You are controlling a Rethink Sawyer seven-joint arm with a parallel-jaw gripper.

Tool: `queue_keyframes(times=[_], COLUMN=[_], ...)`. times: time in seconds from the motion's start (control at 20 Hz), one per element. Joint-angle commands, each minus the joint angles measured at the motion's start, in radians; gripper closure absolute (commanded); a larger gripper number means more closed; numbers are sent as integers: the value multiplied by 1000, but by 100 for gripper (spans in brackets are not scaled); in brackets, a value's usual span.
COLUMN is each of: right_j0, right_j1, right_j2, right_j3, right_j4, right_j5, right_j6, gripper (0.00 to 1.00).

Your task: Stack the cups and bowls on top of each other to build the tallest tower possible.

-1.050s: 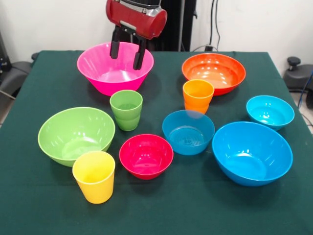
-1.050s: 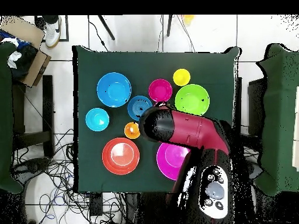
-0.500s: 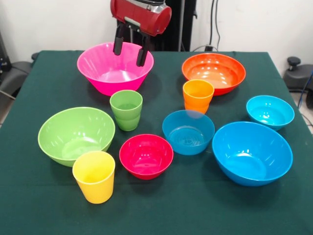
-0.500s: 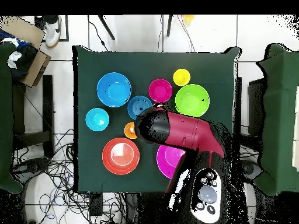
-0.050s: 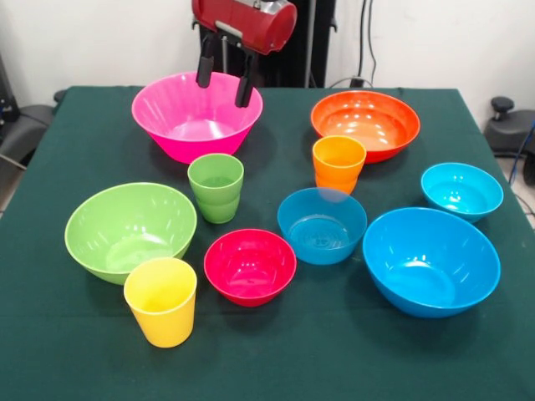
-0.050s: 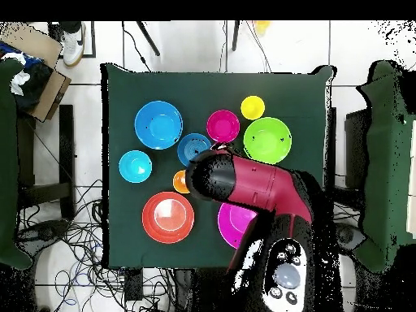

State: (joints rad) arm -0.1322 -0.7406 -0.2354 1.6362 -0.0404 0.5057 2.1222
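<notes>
While spread wide and empty, hand [image 5: 224,81] hung above green cup; elsewhere sat glossy, unstacked bowls and orange [image 5: 338,164], yellow [image 5: 160,301] cups.

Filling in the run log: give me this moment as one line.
gripper: open, empty, above green cup | stack: none, all cups and bowls separate on table
</notes>
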Motion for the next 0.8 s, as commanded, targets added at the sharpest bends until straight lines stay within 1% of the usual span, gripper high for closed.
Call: queue_keyframes(times=[0.05,0.2,0.3,0.35,0.45,0.55,0.8], right_j0=[-92,-135,-162,-171,-186,-195,-208], right_j1=[34,1,-15,-19,-24,-25,-7], right_j2=[225,323,385,407,442,458,469], right_j3=[-95,-115,-123,-124,-126,-137,-170], right_j4=[-149,-196,-223,-232,-245,-251,-269], right_j5=[238,294,312,322,338,355,374], right_j6=[-389,-541,-615,-635,-658,-658,-665], gripper=[0,0,0,0,0,0,0])
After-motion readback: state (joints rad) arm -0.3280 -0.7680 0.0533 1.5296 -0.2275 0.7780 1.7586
